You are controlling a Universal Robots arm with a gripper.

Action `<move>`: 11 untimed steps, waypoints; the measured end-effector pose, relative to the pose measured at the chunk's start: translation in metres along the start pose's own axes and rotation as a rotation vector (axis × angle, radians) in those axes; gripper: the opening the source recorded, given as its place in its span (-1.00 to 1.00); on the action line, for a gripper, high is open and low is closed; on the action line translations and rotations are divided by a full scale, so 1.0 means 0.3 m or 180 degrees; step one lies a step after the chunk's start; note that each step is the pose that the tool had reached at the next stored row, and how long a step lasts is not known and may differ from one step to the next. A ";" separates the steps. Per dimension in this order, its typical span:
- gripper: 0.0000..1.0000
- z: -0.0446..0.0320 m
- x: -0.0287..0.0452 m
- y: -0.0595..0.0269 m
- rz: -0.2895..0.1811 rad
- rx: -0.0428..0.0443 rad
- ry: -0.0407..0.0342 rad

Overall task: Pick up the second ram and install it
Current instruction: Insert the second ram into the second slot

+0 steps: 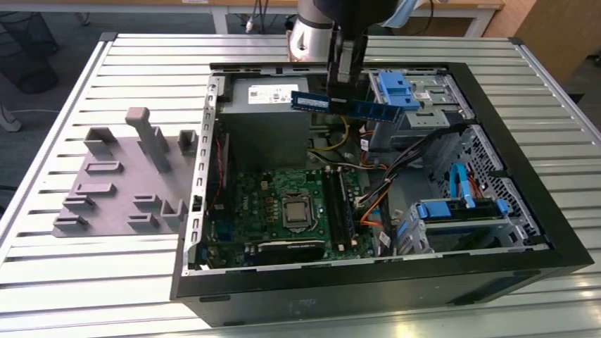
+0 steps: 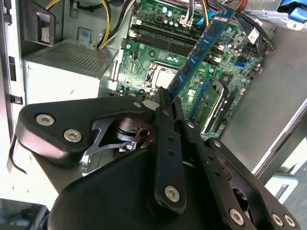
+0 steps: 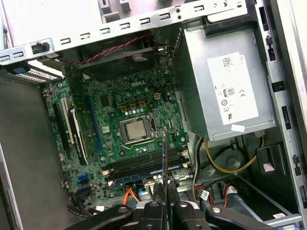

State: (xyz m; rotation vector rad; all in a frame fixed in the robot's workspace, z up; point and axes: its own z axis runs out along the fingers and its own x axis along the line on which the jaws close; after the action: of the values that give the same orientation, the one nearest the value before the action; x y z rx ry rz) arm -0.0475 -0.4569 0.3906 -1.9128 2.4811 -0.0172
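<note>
So the gripper (image 1: 338,95) is clamped on the ram stick (image 1: 371,109), pinching it by 1 long edge, and the stick hangs in the air above the open case, over the gap between the grey power supply (image 1: 267,113) and the drive bay with the blue latch (image 1: 399,88). Things could easily go wrong from here. 1 end of the stick looks very near that latch in the exterior view, so a sideways swing could clip it. The cables (image 1: 413,151) sprawl just beside the memory slots (image 3: 144,165) and could snag a corner on the way down. In the second wrist view the stick (image 2: 199,52) sits at a slant to the motherboard (image 2: 225,72), and if it meets a slot crooked it probably jams or twists in the grip. Room-wise, it's open straight above the board, tight toward the drive bay and cables, and the case wall (image 1: 202,141) is well apart.
</note>
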 end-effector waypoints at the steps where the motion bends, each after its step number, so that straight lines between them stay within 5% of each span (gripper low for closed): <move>1: -0.72 0.000 0.000 0.000 0.0024 0.0000 0.0000; 11: -0.72 0.002 0.000 0.000 0.0359 0.0000 0.0005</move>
State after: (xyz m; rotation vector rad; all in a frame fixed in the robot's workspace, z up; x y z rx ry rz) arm -0.0476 -0.4569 0.3901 -1.7702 2.5855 -0.0179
